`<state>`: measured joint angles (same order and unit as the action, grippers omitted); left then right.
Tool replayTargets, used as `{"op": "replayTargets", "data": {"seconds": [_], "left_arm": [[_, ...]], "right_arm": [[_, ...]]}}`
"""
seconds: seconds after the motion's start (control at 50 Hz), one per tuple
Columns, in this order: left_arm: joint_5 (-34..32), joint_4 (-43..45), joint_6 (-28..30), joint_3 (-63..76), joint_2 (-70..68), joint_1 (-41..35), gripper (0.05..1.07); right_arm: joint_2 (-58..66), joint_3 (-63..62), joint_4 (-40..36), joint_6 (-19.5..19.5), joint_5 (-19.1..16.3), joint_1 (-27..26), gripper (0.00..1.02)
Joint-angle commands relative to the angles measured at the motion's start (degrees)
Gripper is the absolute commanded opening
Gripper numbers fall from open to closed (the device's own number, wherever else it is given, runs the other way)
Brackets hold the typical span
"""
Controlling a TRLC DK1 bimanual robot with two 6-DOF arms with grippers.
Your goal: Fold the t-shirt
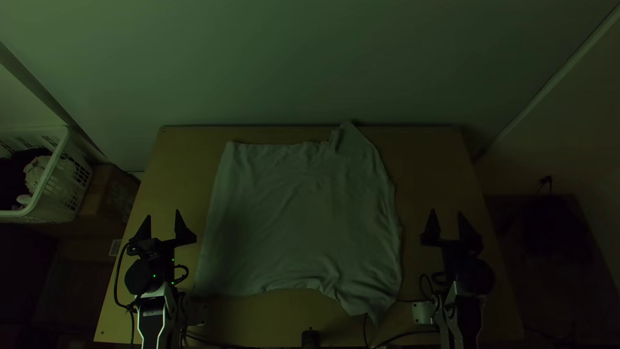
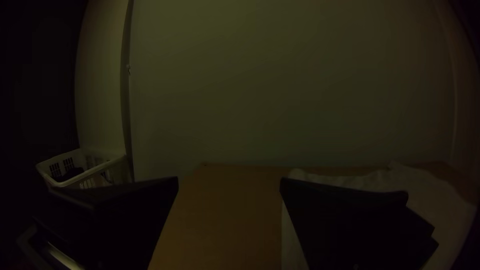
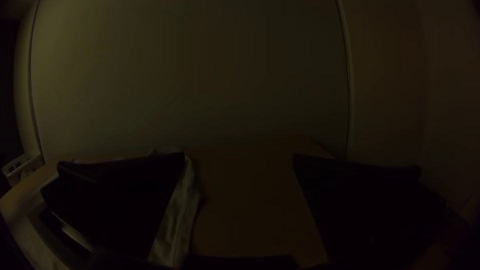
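Observation:
The pale t-shirt (image 1: 300, 213) lies spread over the middle of the table, with one corner sticking out at the far edge and another toward the near edge, both on its right side. My left gripper (image 1: 163, 218) stands open left of the shirt, apart from it. My right gripper (image 1: 447, 218) is open too, to the right of the cloth. In the left wrist view, my left gripper (image 2: 229, 186) has nothing between its fingers, and part of the shirt (image 2: 425, 192) lies beyond one finger. In the right wrist view, my right gripper (image 3: 239, 157) holds nothing; the shirt's edge (image 3: 177, 220) shows beside one finger.
The wooden table (image 1: 436, 161) has bare strips left and right of the shirt. A white laundry basket (image 1: 48, 187) with items in it stands off the table's left side. Cables (image 1: 407, 335) and a small black object (image 1: 310, 338) are at the near edge. A wall rises behind the table.

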<state>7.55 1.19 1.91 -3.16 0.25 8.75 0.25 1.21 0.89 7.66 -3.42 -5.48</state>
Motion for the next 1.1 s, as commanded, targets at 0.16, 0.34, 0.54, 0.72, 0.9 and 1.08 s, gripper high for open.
{"op": "replayTargets", "data": {"seconds": [0.16, 0.34, 0.54, 0.72, 0.9, 1.08], "left_arm": [[-0.3, -1.1, -0.9, 2.1, -0.3, 0.4, 1.03], [-0.3, -1.1, -0.9, 2.1, -0.3, 0.4, 1.03], [-1.8, -1.3, -1.5, 2.1, -0.3, -0.5, 1.03], [-2.6, -1.3, -2.2, 2.1, -0.3, -2.4, 1.03], [-3.1, -1.6, -2.2, 2.0, -0.3, -2.2, 1.03], [-2.1, 2.2, -2.0, 3.2, -0.4, 0.2, 1.03]], "right_arm": [[-0.4, -0.8, -1.0, -0.1, 0.4, 0.0, 0.99], [-0.4, -0.8, -0.9, -0.1, 0.4, -0.1, 0.99], [-0.4, -0.8, -1.0, -0.1, 0.4, -0.1, 0.99], [-0.4, -0.8, -1.0, 3.6, 0.4, 1.9, 0.99], [-0.4, -0.8, -1.1, 3.4, 0.6, 2.0, 0.99], [-0.6, -0.8, -0.8, 3.7, 1.5, 1.6, 0.99]]}}
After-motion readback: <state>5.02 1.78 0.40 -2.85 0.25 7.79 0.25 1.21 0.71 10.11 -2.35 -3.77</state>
